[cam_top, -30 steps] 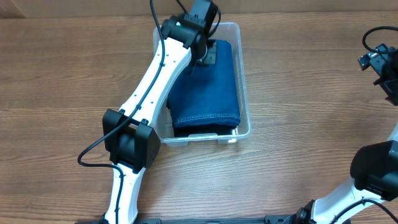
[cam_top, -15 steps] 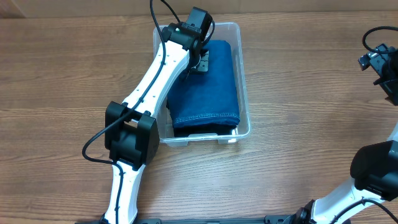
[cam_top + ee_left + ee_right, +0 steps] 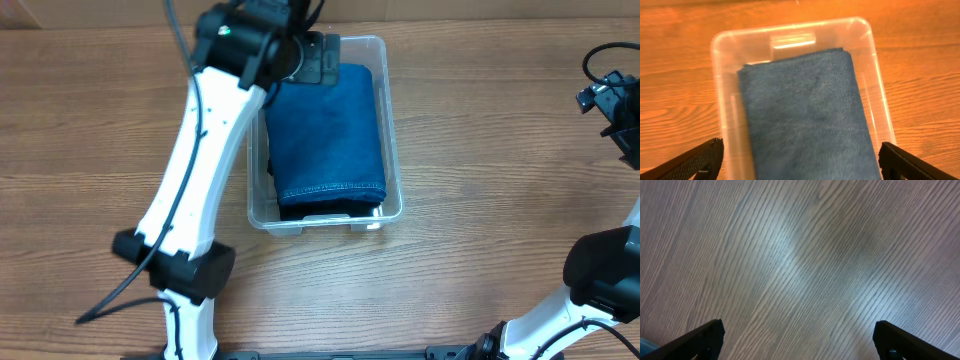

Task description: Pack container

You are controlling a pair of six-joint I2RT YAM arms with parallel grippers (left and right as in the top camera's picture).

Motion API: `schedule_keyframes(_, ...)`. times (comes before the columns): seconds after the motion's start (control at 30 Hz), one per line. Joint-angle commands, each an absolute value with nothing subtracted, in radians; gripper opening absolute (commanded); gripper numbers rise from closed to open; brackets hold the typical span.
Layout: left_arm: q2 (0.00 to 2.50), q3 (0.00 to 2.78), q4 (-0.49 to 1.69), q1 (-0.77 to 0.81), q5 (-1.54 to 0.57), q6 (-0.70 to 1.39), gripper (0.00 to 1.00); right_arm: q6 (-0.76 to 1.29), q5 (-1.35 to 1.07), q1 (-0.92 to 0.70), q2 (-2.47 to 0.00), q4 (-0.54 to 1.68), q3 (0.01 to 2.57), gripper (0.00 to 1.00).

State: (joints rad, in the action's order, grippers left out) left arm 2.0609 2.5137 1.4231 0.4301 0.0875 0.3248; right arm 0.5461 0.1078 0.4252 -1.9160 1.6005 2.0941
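Note:
The clear plastic container (image 3: 394, 150) sits at the back middle of the wooden table, with a folded blue denim cloth (image 3: 330, 130) lying flat inside and filling most of it. My left gripper (image 3: 322, 62) hovers above the container's far end, open and empty. In the left wrist view the container (image 3: 716, 75) and the denim cloth (image 3: 805, 110) lie below, and the left gripper (image 3: 800, 160) has its fingers (image 3: 700, 159) spread wide open. My right gripper (image 3: 612, 108) hangs at the far right edge; the right wrist view shows this gripper (image 3: 800, 340) open over bare wood.
The left arm (image 3: 190, 180) slants over the table left of the container, its base at the front edge. The right arm's base (image 3: 600, 275) stands at the front right. Wood tabletop (image 3: 490, 200) lies between container and right arm.
My left gripper has opened, let go of the denim cloth and lifted above the container. The left arm has swung up and leftward. The right arm has not moved.

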Motion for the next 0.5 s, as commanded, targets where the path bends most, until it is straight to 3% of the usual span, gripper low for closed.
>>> schedule_keyframes(0.0,1.963,2.535,1.490,0.432,0.134,0.314,1.00,0.551,0.111,0.427,-1.909,1.599,2.095,1.00)
schedule_keyframes(0.2,1.812,2.535,1.678,0.432,0.151,0.345,1.00,0.551,0.111,0.427,-1.909,1.599,2.096,1.00)
schedule_keyframes(0.47,1.425,2.462,1.689,0.432,0.189,0.370,1.00,0.551,0.111,0.427,-1.909,1.599,2.096,1.00)
